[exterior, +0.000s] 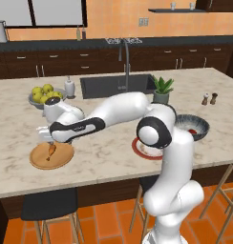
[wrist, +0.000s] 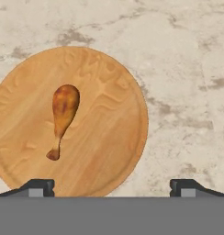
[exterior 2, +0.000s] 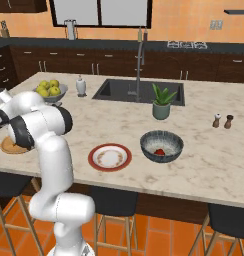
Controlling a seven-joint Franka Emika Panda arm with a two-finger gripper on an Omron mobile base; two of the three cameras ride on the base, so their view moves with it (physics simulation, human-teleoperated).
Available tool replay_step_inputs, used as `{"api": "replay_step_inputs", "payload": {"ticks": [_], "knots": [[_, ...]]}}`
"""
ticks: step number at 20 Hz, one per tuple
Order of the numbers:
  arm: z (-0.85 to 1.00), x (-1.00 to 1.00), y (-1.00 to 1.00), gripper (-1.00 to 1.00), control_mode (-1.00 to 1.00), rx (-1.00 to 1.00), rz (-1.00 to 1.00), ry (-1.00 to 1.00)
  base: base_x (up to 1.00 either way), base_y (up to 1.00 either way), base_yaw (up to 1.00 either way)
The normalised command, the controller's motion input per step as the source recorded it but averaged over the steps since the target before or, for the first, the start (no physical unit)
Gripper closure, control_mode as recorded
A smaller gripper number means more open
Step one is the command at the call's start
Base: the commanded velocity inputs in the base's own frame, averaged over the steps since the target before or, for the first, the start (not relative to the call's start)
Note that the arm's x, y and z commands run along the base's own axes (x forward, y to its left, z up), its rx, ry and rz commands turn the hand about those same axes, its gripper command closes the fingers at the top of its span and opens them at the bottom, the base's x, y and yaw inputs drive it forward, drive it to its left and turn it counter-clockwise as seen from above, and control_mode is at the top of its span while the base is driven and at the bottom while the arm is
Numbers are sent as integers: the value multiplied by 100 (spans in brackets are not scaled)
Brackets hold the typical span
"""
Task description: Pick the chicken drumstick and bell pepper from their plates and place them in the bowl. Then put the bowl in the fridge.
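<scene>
Drumstick (wrist: 62,117) sits at eleven o'clock of the wide-open, empty gripper (wrist: 111,186), so closing now just misses it.

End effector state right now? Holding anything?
End effector: open, holding nothing, above the flat tan wooden plate where the golden-brown chicken drumstick lies.

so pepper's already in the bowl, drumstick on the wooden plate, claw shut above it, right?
Not quite: the claw is open, fingertips wide apart in the hand view. The rest holds: the pepper is in the bowl, and the drumstick lies on the wooden plate under the claw.
</scene>
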Motion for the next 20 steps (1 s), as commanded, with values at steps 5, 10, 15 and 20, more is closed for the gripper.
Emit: {"api": "replay_step_inputs", "payload": {"ticks": [5, 10, 15, 20], "knots": [[-46, 0, 0, -100, -100, 0, 0, 0, 0, 0, 0], [-25, 21, 1, -100, -100, 2, 0, 0, 0, 0, 0], [-7, 29, 14, -100, -100, 0, 0, 0, 0, 0, 0], [-22, 11, 21, -100, -100, 0, 0, 0, 0, 0, 0]]}}
